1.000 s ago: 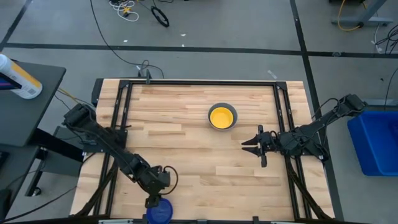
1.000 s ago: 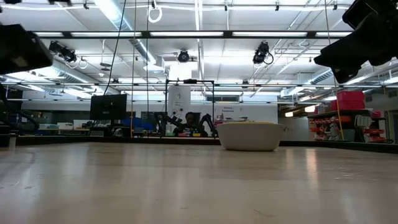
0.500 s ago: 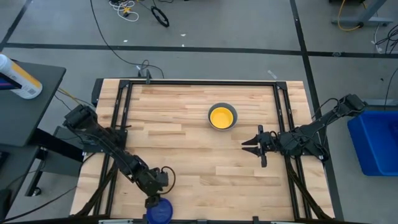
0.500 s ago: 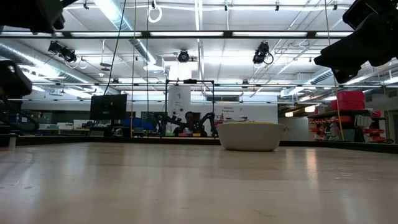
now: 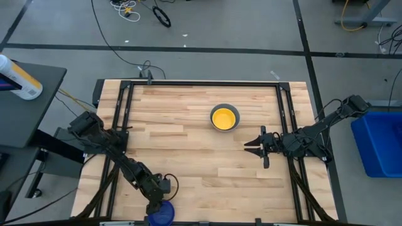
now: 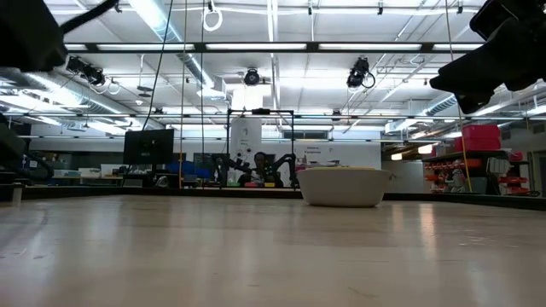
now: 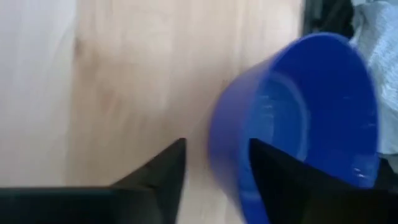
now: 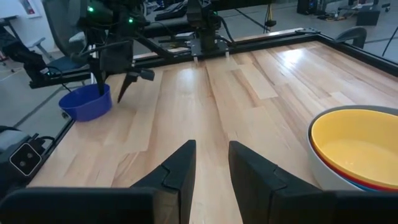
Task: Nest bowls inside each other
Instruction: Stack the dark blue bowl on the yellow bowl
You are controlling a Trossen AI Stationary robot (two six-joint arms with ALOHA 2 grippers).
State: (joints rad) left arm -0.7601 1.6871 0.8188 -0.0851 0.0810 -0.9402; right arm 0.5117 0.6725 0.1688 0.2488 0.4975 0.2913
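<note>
A yellow bowl (image 5: 224, 118) sits nested in a grey bowl (image 5: 214, 111) at the table's far middle. In the right wrist view a red rim (image 8: 348, 180) shows between them. A dark blue bowl (image 5: 162, 215) stands on its base at the near edge, left of middle. My left gripper (image 5: 155, 205) is open and slants down over this bowl, one finger (image 7: 273, 177) inside it and the other (image 7: 165, 171) outside its wall (image 7: 227, 155). My right gripper (image 5: 247, 146) hangs open and empty to the right of the stack. My left gripper straddles the dark blue bowl's wall (image 7: 224, 168), coming slanting down from the far left. A strip of bare wood shows between the outer finger and the wall. Whether the inner finger touches the bowl I cannot tell. The bowl rests on the table.
Black frame rails (image 5: 123, 113) run along the table's left, right and far sides. A side table with a white bottle (image 5: 19, 78) stands at the left, and a blue bin (image 5: 380, 141) at the right. Bare wood lies between the stack and the dark blue bowl.
My left gripper has sunk and moved toward the table's near edge, down onto the dark blue bowl. The bowl and the stack have stayed in place.
</note>
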